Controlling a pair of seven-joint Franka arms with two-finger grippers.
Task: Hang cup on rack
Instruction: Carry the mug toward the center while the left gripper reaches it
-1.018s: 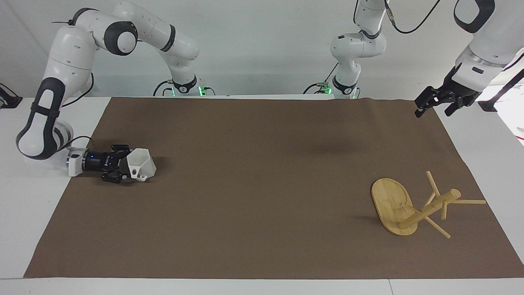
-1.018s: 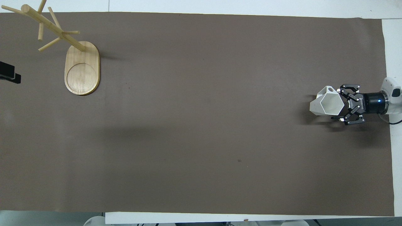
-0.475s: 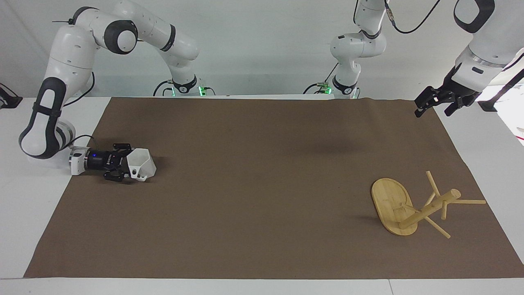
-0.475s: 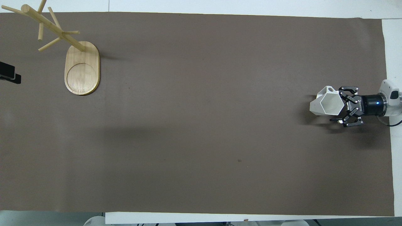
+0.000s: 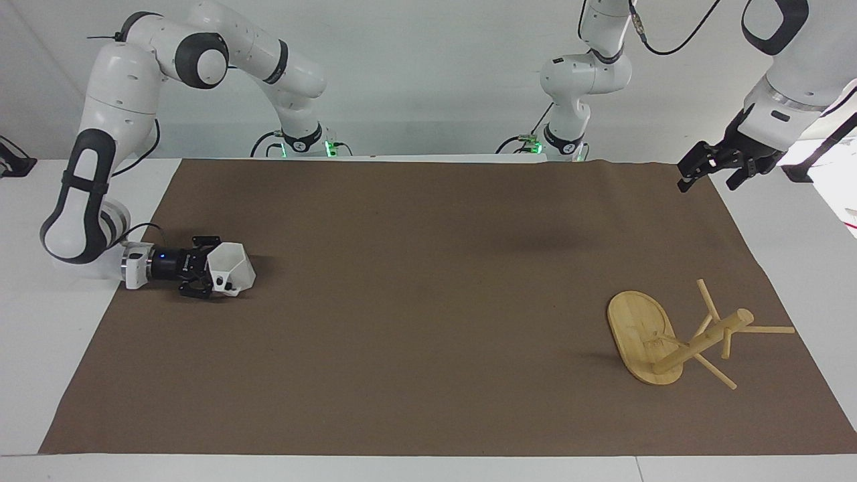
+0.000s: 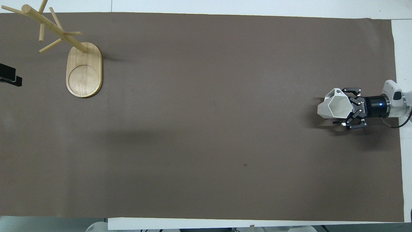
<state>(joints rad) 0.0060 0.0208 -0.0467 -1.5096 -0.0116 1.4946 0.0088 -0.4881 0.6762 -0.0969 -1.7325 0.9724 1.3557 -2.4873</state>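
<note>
Brown matting covers the white desk (image 5: 40,348). Low at its nine o'clock end in the facing view, the right end effector (image 5: 209,275) lies level, its fingers spread around the rim of the cup (image 5: 231,268) resting there. At four o'clock stands the rack (image 5: 669,341). The left end effector (image 5: 713,167) waits raised at two o'clock, fingers apart.

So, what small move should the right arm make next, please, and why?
Probably close the right gripper on the cup. The gripper lies low and level at the cup's side, its fingers spread around the wall, and the cup still sits on the brown mat. The rack stands at the left arm's end of the table, so a firm hold must come first. The left gripper waits, raised over the mat's corner.
</note>
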